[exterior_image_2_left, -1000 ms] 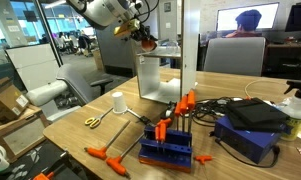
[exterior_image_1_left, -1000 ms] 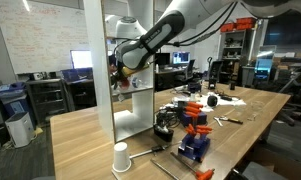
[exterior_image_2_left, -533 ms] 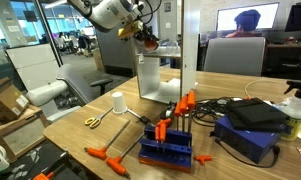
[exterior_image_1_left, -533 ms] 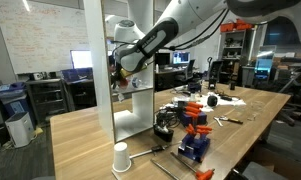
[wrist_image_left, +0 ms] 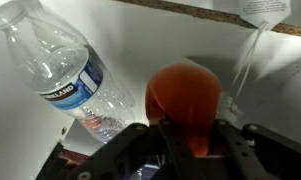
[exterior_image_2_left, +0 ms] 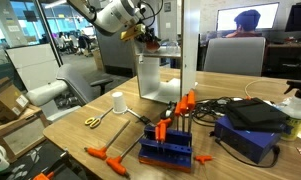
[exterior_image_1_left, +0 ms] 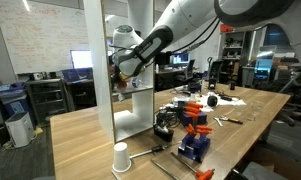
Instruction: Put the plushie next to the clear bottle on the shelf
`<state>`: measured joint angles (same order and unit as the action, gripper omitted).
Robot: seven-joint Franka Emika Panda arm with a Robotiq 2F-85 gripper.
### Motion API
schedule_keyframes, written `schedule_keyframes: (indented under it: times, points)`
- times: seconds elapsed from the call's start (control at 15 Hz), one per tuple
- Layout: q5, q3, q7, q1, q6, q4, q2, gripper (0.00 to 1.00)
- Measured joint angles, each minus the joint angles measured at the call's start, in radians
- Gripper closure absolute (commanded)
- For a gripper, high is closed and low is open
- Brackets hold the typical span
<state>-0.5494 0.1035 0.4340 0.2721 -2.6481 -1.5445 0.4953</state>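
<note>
The fingers point(wrist_image_left: 133, 150) were opening on the plushie point(wrist_image_left: 185, 100) near the clear bottle point(wrist_image_left: 62, 66) inside the shelf point(exterior_image_1_left: 94, 60); letting go had apparently begun.

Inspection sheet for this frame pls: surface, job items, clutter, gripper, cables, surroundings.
Surface: wooden table, crowded at one end.
Job's things: plushie between the gripper's fingers, close beside the clear bottle. The bottle slants in the wrist view, and I cannot tell whether it stands upright. White shelf stands on the table.
Clutter: paper cup, scissors, orange-handled hex keys and their blue holder, dark box.
Gripper: gripper opening on the plushie, at the shelf; release begun.
Cables: black cables loose on the table by the box.
Surroundings: office desks and monitors; person seated behind.
</note>
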Motion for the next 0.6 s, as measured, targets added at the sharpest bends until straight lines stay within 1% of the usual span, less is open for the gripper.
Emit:
schedule_keyframes:
  times: [0.27,0.4,0.6]
  points:
    - [0.0,0.01,0.0,0.003,0.001,0.014,0.013,0.16]
    - [0.001,0.012,0.0,0.003,0.005,0.02,0.019,0.0]
    - [0.008,0.012,-0.006,0.003,0.026,0.026,0.024,0.0]
